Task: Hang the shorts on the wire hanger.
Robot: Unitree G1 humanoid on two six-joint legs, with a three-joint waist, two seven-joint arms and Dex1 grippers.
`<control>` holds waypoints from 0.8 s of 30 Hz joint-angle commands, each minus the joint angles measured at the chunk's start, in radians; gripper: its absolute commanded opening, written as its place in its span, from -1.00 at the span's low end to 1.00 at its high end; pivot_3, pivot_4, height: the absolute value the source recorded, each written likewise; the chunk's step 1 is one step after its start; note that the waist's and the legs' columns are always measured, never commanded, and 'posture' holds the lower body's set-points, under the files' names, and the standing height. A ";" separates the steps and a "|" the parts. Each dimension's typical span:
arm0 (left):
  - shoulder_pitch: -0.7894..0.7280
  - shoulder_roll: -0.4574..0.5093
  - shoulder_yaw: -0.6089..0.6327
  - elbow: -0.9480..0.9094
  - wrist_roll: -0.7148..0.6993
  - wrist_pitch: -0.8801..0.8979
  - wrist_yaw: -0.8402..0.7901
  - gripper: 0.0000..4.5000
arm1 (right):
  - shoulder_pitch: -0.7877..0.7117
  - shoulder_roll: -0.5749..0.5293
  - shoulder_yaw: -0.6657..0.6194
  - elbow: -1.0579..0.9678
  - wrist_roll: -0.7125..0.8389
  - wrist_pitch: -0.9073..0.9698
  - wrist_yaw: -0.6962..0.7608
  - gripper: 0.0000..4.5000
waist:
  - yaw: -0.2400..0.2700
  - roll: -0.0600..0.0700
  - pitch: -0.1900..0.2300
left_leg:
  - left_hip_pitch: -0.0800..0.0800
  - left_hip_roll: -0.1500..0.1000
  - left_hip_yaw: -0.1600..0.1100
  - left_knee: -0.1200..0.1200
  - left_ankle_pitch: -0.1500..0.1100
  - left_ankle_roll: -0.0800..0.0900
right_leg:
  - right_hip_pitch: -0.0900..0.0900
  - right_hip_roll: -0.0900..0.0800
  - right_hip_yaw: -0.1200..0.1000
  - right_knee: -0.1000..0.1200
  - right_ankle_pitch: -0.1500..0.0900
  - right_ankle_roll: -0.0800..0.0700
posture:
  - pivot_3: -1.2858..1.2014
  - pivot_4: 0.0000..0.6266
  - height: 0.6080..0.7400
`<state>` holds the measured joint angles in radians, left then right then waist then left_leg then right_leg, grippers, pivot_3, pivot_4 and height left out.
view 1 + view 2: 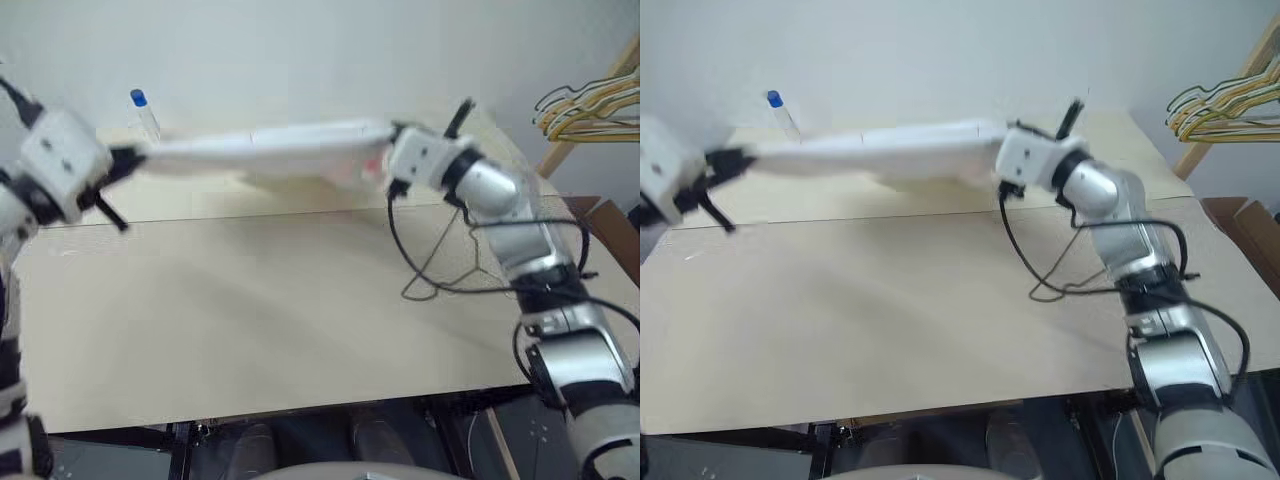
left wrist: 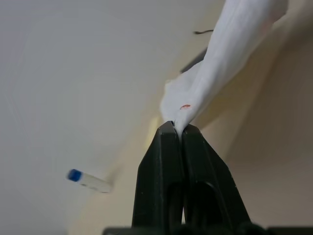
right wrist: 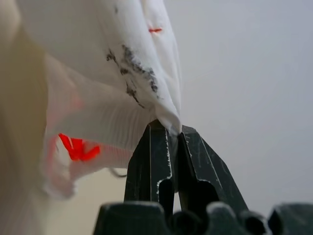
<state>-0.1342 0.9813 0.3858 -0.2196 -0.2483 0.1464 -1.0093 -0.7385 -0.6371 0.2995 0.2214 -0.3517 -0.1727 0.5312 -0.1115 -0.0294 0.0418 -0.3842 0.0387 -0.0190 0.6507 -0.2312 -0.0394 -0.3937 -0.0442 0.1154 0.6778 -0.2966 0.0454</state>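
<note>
The shorts [image 1: 270, 150] are up off the desk [image 1: 250, 320], stretched in a long white band between the two arms, running from nine o'clock to about one o'clock across the head view. The left gripper [image 2: 178, 129] has its jaws pinched tight on one end of the cloth; the right gripper [image 3: 166, 128] has its jaws closed just as hard on the other end, close to the gathered waistband. Holding both ends apart looks meant to keep the shorts pulled out lengthwise, ready to lay flat on the desk.

The wire hanger [image 1: 455, 255] appears to lie on the desk at about four o'clock, under the right forearm and partly tangled visually with a black cable, so its outline is hard to follow. A bunch of yellow and black hangers [image 1: 590, 110] sits at two o'clock by the wall, and a blue-capped tube [image 1: 143, 112] stands at eleven.

The head views give the whole span and the sag in the middle. The right wrist view adds what they miss: dark marks and a red tag near the pinched hem. The left wrist view shows a small red mark just above its jaws.
</note>
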 commanded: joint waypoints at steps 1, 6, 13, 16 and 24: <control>0.177 0.047 0.069 -0.134 -0.035 -0.022 -0.136 -0.99 | 0.070 -0.052 0.056 -0.089 -0.001 -0.068 0.143 -1.00 | 0.009 -0.001 0.001 | 0.009 0.001 0.000 -0.001 0.000 0.000 | 0.009 0.000 -0.001 -0.001 -0.001 -0.001 | 0.07 -1.00 1.00; 0.474 0.104 0.070 -0.202 0.104 -0.069 -0.222 -0.99 | 0.166 -0.128 0.095 -0.204 0.072 -0.066 0.355 -1.00 | 0.025 0.000 0.001 | 0.013 0.002 0.004 -0.004 -0.001 0.002 | 0.012 0.001 0.002 -0.005 -0.003 0.000 | 0.08 -1.00 1.00; 0.635 0.120 0.099 -0.248 0.168 -0.127 -0.287 -0.99 | 0.258 -0.233 0.114 -0.356 0.174 -0.024 0.617 -1.00 | 0.066 -0.002 0.001 | 0.012 0.004 0.007 -0.003 -0.003 0.004 | 0.010 0.001 0.002 -0.006 -0.002 -0.001 | 0.08 -1.00 1.00; 0.663 0.127 0.112 -0.267 0.158 -0.125 -0.319 -0.99 | 0.283 -0.228 0.116 -0.378 0.167 -0.008 0.635 -1.00 | 0.074 -0.003 0.000 | 0.015 0.005 0.009 -0.003 -0.002 0.004 | 0.012 0.002 0.003 -0.006 -0.003 -0.001 | 0.09 -1.00 1.00; 0.667 0.120 0.097 -0.285 0.144 -0.140 -0.344 -0.90 | 0.321 -0.231 0.108 -0.434 0.197 -0.043 0.668 -0.68 | 0.080 -0.003 0.000 | 0.014 0.005 0.011 -0.003 -0.003 0.004 | 0.010 0.002 0.004 -0.006 -0.003 -0.001 | 0.08 -1.00 1.00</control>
<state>0.5346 1.0913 0.4602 -0.4895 -0.1003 0.0233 -1.3482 -0.4122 -0.8554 0.4267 -0.1711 -0.1791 -0.1952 1.1827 -0.0314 -0.0326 0.0419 -0.3704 0.0434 -0.0082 0.6472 -0.2342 -0.0351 -0.3836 -0.0421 0.1195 0.6714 -0.2994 0.0445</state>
